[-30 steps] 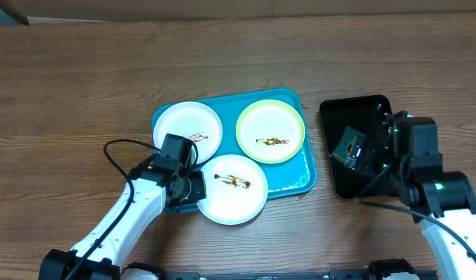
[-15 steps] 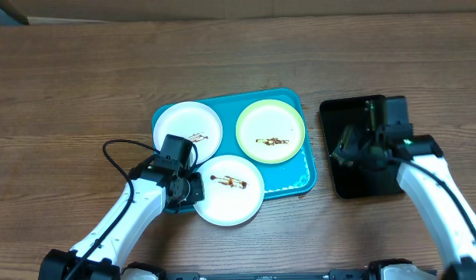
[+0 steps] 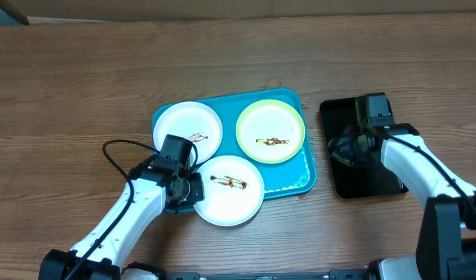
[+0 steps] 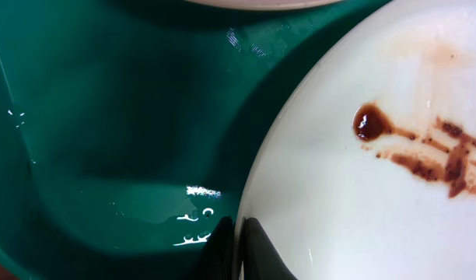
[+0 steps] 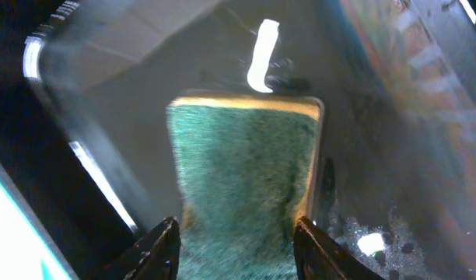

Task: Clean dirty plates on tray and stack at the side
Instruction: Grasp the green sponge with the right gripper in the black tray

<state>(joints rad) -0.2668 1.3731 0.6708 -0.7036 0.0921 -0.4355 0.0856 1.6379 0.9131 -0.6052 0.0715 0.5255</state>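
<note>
Right gripper (image 5: pixel 236 225), jaws apart, straddles the green sponge (image 5: pixel 242 155) lying lengthwise ahead of it in the black tray (image 3: pixel 362 183); leftward on the turquoise tray (image 3: pixel 297 176), the nearer left gripper (image 4: pixel 239 235) is clamped on the smeared white plate (image 3: pixel 238 202) at its rim.

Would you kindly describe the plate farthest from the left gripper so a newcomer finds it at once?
Find the turquoise tray in the middle of the table. The plate lies in its far right corner, nearest the black tray. It alone has a pale green rim and yellowish centre; the far-left plate and the near plate are white.
</note>
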